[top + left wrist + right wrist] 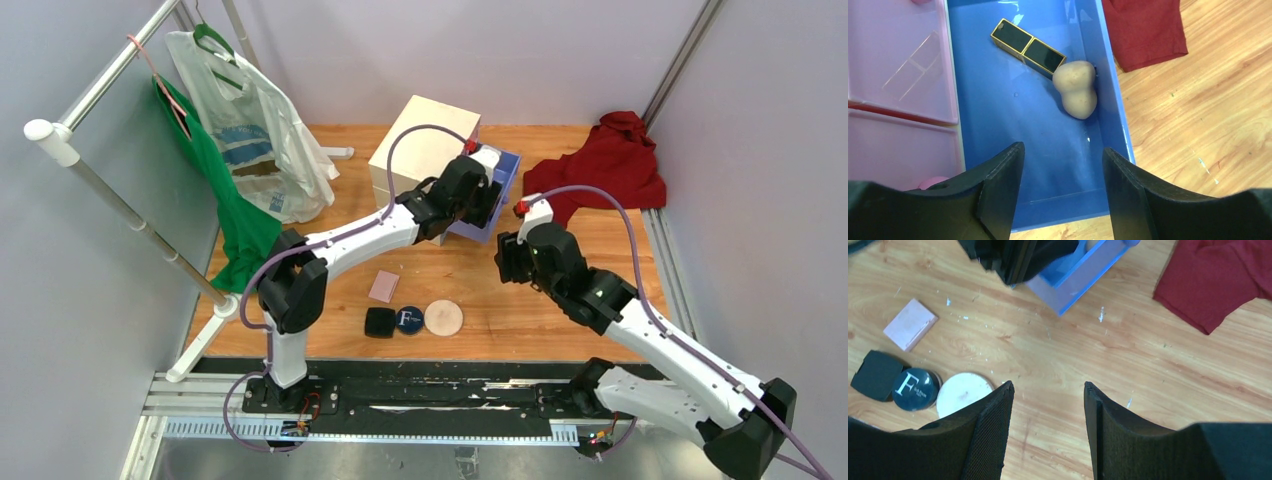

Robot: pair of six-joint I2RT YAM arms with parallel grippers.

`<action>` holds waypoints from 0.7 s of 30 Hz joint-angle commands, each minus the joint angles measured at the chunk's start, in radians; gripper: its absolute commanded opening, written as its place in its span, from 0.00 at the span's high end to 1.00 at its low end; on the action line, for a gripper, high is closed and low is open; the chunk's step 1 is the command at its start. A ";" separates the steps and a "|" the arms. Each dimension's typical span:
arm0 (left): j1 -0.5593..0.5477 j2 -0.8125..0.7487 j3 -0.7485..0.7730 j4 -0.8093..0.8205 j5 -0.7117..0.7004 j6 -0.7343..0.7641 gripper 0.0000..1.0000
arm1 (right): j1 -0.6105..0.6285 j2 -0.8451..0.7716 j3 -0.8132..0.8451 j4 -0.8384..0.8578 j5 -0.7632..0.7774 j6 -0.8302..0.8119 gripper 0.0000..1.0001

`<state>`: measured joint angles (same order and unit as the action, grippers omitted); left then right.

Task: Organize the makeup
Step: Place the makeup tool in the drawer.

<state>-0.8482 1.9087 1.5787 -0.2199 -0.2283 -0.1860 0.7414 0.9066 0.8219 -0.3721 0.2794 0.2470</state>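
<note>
My left gripper (pixel 1062 148) hangs open over the pulled-out blue drawer (pixel 1013 115) with nothing between its fingers. Inside the drawer lie a black-gold lipstick (pixel 1028 47) and a beige sponge (pixel 1075 89), touching each other by the right wall. On the table in front sit a pink square (pixel 384 286), a black square compact (pixel 379 322), a round navy compact (pixel 408 319) with a white letter, and a beige round puff (pixel 443 318). My right gripper (pixel 1048 385) is open and empty above bare wood, right of the puff (pixel 964 394).
The cream chest (pixel 425 150) stands at the back centre with pink drawers (pixel 898 60) beside the blue one. A red cloth (pixel 600 170) lies at the back right. At the left a clothes rack (pixel 120 200) holds a plastic bag and a green garment.
</note>
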 commanded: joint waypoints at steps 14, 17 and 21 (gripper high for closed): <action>-0.045 -0.439 -0.171 0.083 0.059 -0.020 0.33 | 0.171 -0.039 -0.215 0.119 -0.102 0.071 0.48; -0.048 -0.539 -0.308 0.079 0.012 -0.060 0.31 | 0.182 0.022 -0.232 0.179 -0.140 0.084 0.48; -0.049 -0.656 -0.504 0.081 -0.032 -0.121 0.31 | 0.185 0.106 -0.254 0.274 -0.190 0.099 0.48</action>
<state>-0.8940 1.3243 1.2255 -0.1253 -0.1925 -0.2386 0.9100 0.9539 0.5915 -0.2272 0.1566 0.3141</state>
